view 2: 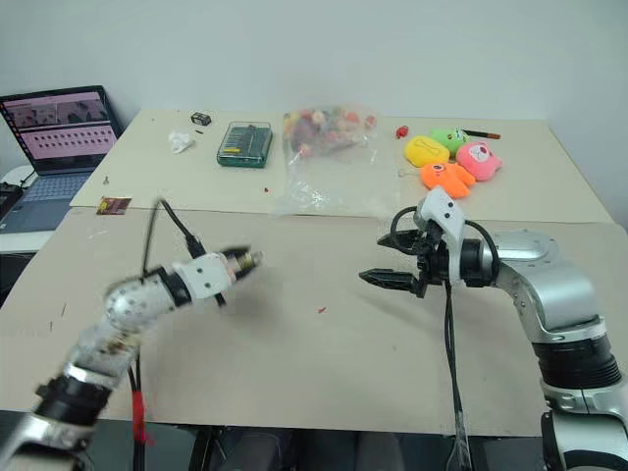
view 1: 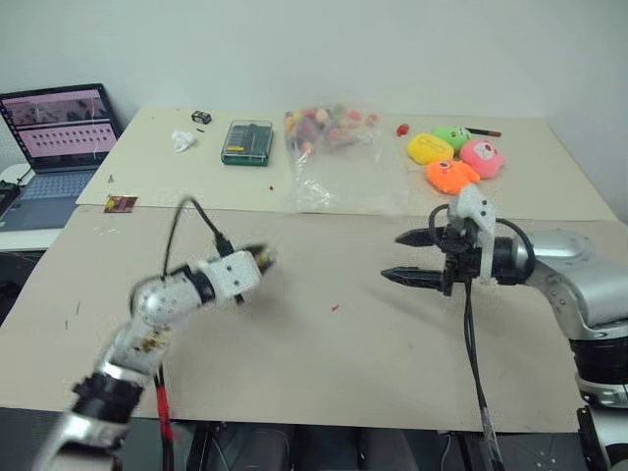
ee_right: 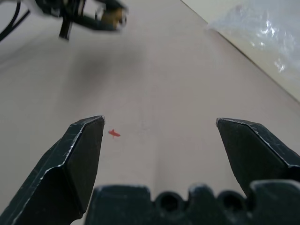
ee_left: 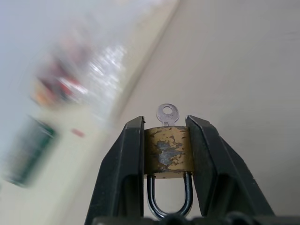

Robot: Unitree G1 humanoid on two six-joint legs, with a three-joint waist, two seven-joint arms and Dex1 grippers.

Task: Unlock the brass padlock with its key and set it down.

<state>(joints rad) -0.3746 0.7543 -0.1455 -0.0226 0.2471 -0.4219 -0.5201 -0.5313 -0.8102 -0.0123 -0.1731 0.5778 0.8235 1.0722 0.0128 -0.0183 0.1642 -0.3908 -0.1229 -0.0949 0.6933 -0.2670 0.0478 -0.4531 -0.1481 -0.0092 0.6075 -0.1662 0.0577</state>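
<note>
Item one — the left gripper (ee_left: 166, 140): from my station I read its two black fingers (ee_left: 123, 164) clamped on the brass padlock (ee_left: 168, 152), one finger on each side of the worn gold body. The dark shackle loops back toward the wrist between the fingers. The key (ee_left: 168, 114) sits in the far end of the padlock, its round holed head poking out past the fingertips. In the head views this gripper hangs above the near table (view 1: 392, 363), off its surface, pointing across toward the other arm, with the padlock showing as a small gold speck at its tip.

Item two — the right gripper (view 1: 407, 257): jaws spread wide, nothing between them, held above the table and aimed back at the left gripper (the two are well apart, facing each other).

Item three: a tiny red speck (ee_right: 114, 134) on the table between the two grippers.

Item four, far table: a green case (view 1: 246, 142), a clear plastic bag (view 1: 332, 147) of small coloured things, and a cluster of plush toys (view 1: 456, 157) in yellow, green, pink and orange.

Item five: an open laptop (view 1: 59, 147) off to the left, beside the tables.
</note>
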